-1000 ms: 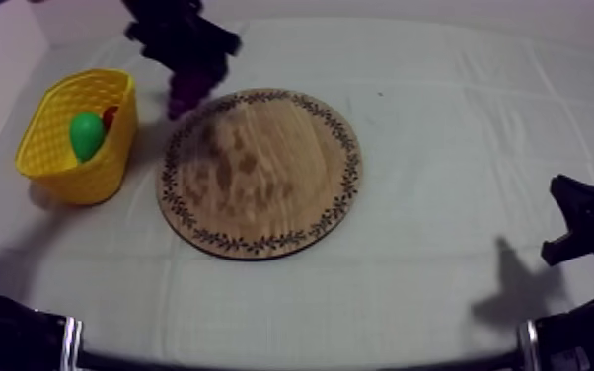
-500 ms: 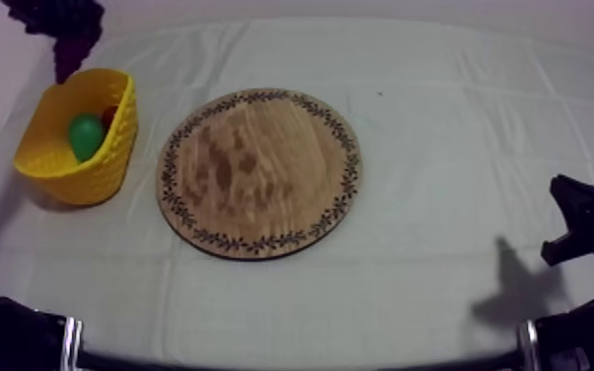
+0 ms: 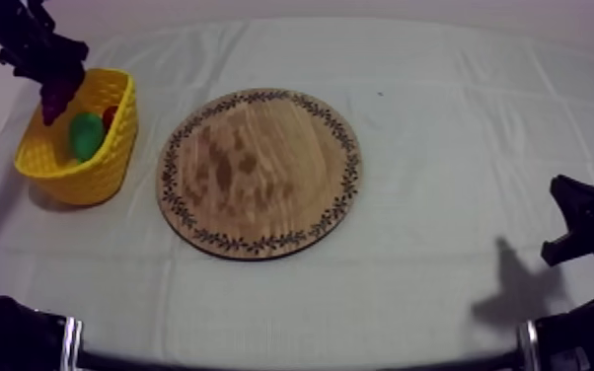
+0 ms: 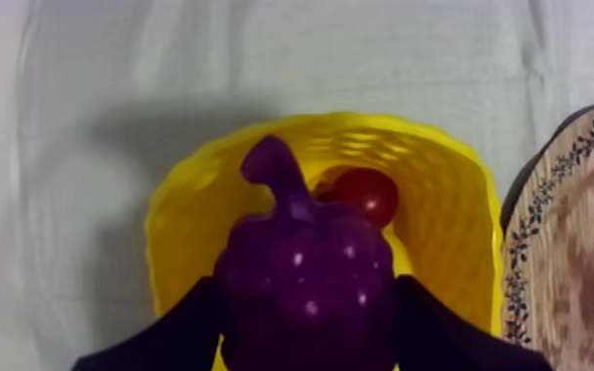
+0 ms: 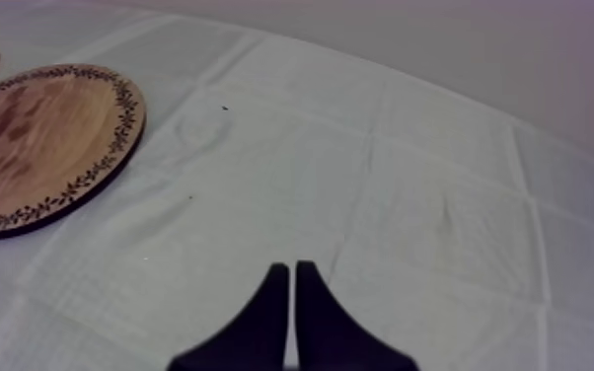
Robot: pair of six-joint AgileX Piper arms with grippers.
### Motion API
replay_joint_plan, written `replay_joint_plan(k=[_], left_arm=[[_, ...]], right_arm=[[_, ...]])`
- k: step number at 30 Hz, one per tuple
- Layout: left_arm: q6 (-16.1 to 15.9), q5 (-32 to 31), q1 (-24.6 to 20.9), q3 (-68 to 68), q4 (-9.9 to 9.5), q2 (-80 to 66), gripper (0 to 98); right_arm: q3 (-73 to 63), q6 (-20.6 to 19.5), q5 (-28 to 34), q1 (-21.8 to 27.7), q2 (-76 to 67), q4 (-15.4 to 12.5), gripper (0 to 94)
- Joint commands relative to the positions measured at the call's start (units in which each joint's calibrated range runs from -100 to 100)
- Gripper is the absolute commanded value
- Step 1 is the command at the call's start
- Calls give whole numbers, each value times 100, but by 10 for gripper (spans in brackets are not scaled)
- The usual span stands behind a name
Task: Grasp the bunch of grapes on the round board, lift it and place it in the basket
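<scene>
Left end effector [image 4: 303,288] pinched the bunch of grapes [image 4: 306,259], held over the opening of the yellow basket [image 4: 429,168] near the tabletop's [image 3: 439,118] left edge. Its long axis ran along the fingers, narrow end toward the small red fruit [image 4: 368,193] and pear [image 3: 86,134] inside. Wooden board [image 3: 261,173] lay just beside the basket, open cloth beyond. Right end effector [image 5: 292,276] was pressed together, low at the right edge.
</scene>
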Motion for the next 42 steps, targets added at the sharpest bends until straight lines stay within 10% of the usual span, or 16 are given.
replay_joint_plan(k=[1,10,18,28,42], left_arm=[[1,-22,0,28,15,9,318],[-23,-57,41,151,5,-10,348],[280,-367,97,407,-8,-142,734],[351,-432,81,527,-78,-204,929],[-155,-306,34,388,-196,-574,593]], right_arm=[[-3,-1,-3,-2,-1,1,4],[-3,-1,-3,-2,-1,1,4],[-3,-1,-3,-2,-1,1,4],[-3,-1,-3,-2,-1,1,4],[-3,-1,-3,-2,-1,1,4]])
